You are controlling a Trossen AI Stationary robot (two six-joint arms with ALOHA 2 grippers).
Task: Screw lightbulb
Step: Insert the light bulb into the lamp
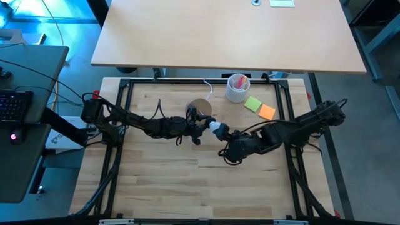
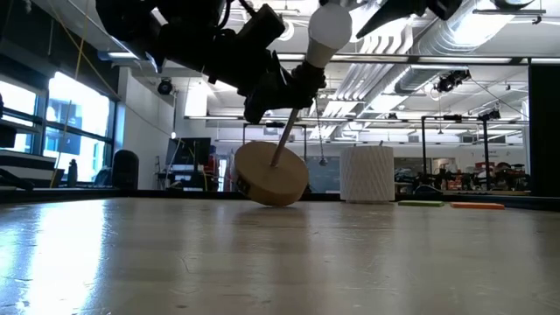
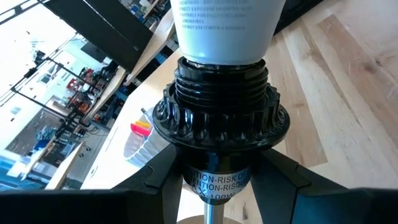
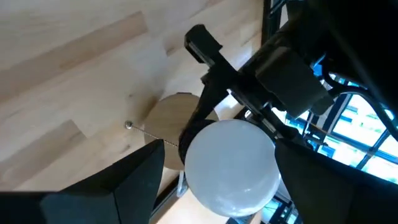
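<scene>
Turning the lightbulb squarely matters: it sits in the black socket, the right pincer clamped around it, the left pincer clamped on the socket.

1. The bulb is smooth, matt white, with fine grey print on its neck.
2. The socket is glossy black ribbed plastic.
3. The disc is pale, smooth wood on a thin metal rod.
4. The table under the disc is light planked wood.
</scene>
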